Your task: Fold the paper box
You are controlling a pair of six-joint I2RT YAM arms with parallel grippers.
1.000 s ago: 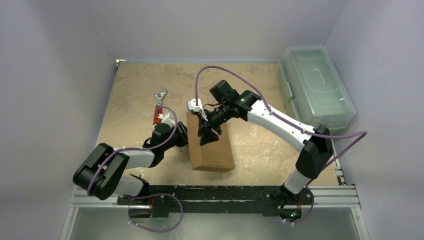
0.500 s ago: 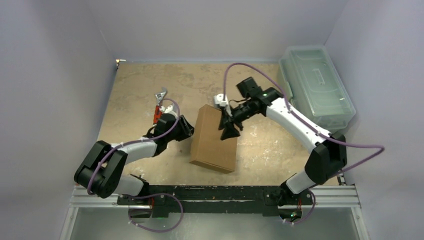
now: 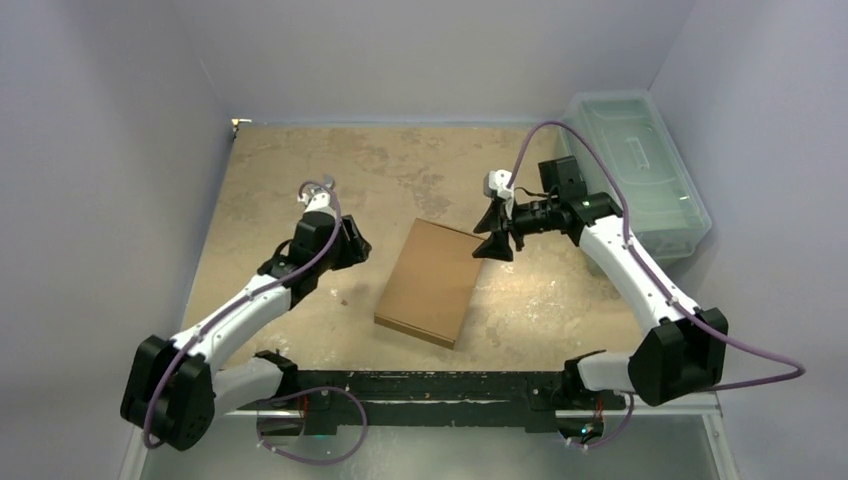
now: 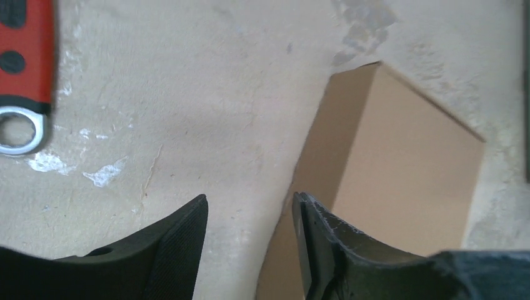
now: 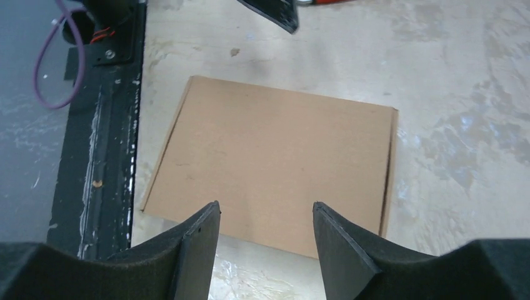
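Top external view: the paper box point(image 3: 428, 283) lies closed and flat on the table point(image 3: 260, 180), about mid-width, askew, one corner close to the near edge.
Left arm: stretched forward from its base, elbow low, wrist turned toward the box.
Left gripper point(image 3: 352, 244): near the box's far left corner, apart from it; jaws parted, nothing between them.
Right arm: forearm reaching inward from a raised elbow.
Right gripper point(image 3: 493, 240): by the box's far right corner, clear of it; jaws spread, empty.
Left wrist view: red-handled wrench point(image 4: 22, 62) on the table, left of the box.
Far right corner: pale-green bin point(image 3: 630, 170).
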